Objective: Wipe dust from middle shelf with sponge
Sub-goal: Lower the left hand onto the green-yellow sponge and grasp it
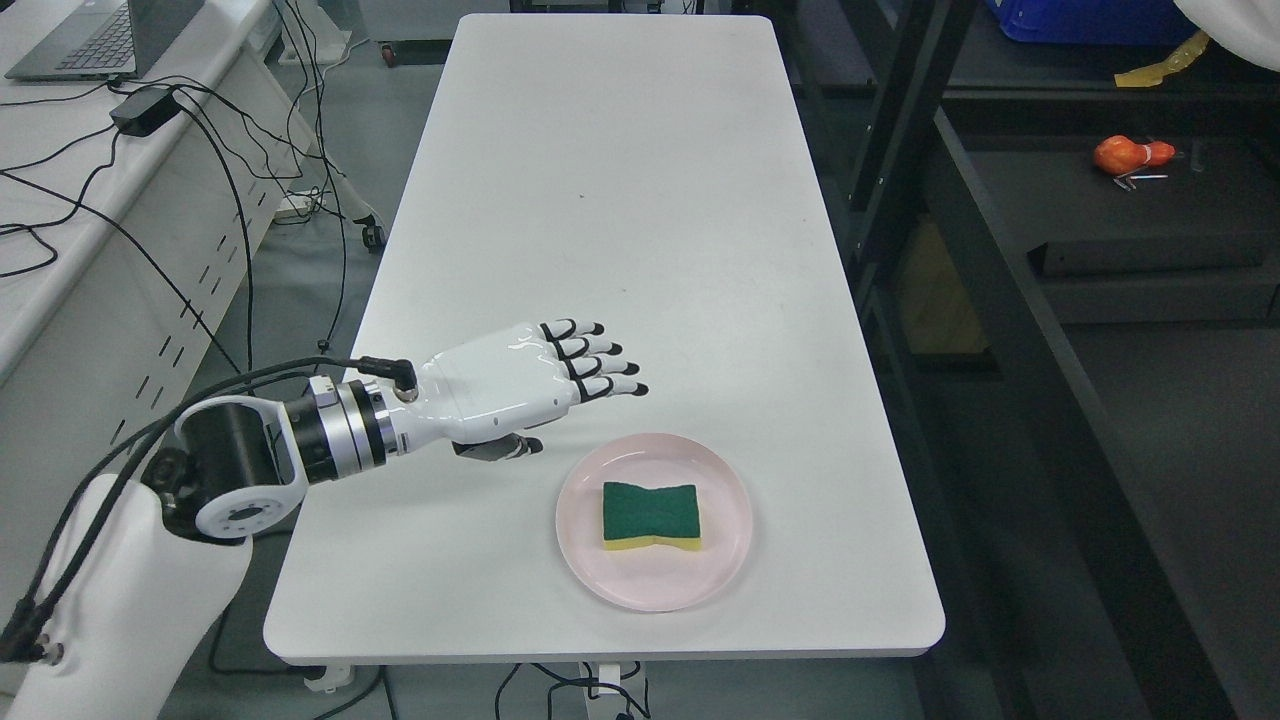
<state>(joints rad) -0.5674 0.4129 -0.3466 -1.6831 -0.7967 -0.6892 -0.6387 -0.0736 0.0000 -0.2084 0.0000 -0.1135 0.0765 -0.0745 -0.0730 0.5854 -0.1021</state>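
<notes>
The sponge [651, 514], green scouring face up over a yellow base, lies flat near the centre of a pink plate [600, 575]. The plate sits on the white desk [620, 200] close to its near edge, right of the middle.

The left hand [540, 385] hovers above the desk just up and left of the plate, palm down, fingers [600, 370] extended and slightly spread, thumb tucked below. It holds nothing and touches neither sponge nor plate. Its arm enters from the lower left. The right hand is not in view.

To the right of the desk stands a dark shelf rack [1010, 330]. An orange object [1132, 155] rests on one of its boards at the upper right. Which board is the middle shelf cannot be determined from this view. A second desk with a laptop [90, 40] and cables stands at the far left.

Task status: early stage. The sponge has not yet been grasped, and no wiping contact with the shelf is evident. Remaining steps, as judged here:
1. Move the left hand over the plate and close it on the sponge.
2. Lift and carry the sponge to the rack.
3. Wipe the middle shelf.
</notes>
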